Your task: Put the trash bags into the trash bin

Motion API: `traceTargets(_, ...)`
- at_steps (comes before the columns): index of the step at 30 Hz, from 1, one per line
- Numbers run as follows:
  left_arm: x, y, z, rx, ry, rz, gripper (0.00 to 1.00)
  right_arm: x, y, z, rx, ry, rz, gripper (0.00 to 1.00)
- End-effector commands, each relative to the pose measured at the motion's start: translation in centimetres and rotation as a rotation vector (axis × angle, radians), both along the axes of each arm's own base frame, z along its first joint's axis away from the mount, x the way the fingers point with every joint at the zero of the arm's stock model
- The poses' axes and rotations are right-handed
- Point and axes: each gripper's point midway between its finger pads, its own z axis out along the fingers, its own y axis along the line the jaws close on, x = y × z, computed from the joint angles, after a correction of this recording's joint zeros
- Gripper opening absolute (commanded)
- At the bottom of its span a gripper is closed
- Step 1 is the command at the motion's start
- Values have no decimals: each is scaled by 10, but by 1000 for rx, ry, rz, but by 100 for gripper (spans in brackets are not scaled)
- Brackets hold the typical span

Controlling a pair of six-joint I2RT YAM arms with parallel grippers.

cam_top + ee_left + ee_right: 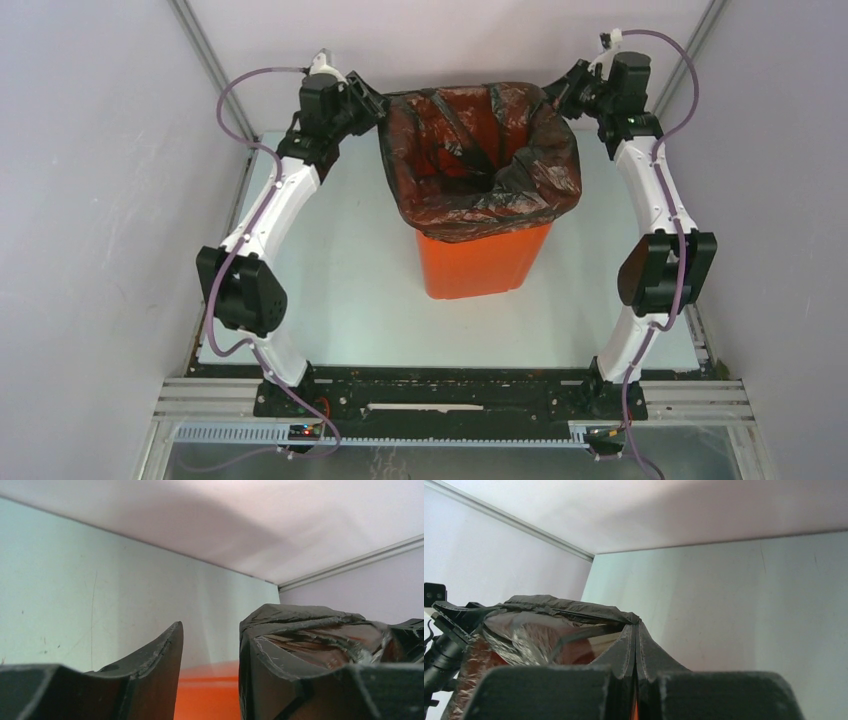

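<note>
left wrist view: my left pincer (pixel 211 628) is spread, with a clear gap between the two fingers. orange of the trash bin (pixel 207 692) shows through that gap. the trash bag (pixel 320 632) lies over the top of one finger, touching it, nothing pinched between the two.

right wrist view: my right pincer (pixel 635 628) is closed, fingers pressed together. the bag's edge runs straight into the tips, so it looks clamped on the film.

top external view: left pincer sits at the bin's far-left corner and right pincer at its far-right corner, both up at rim level. the bag's far edge runs between them. the bag is glossy black and slightly see-through, with orange showing through it. it sits inside the bin with its mouth open, and its top is turned down over the rim, covering the upper outside walls. the lower front wall is bare orange. the bin stands upright on the table (pixel 340 290), between my two arms.
</note>
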Motion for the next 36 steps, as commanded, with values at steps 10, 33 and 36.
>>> traceTargets(10,-40,-11,-26,-91,163,-128,51,-36,-42,22,-7,85,-134,0)
traceTargets(33,-142,45,24,-423,126,-27,89,-172,-81,47,197,300,-222,69)
traceTargets(36,-165,31,22,-525,120,-125,90,-194,-81,32,252,361,-233,74)
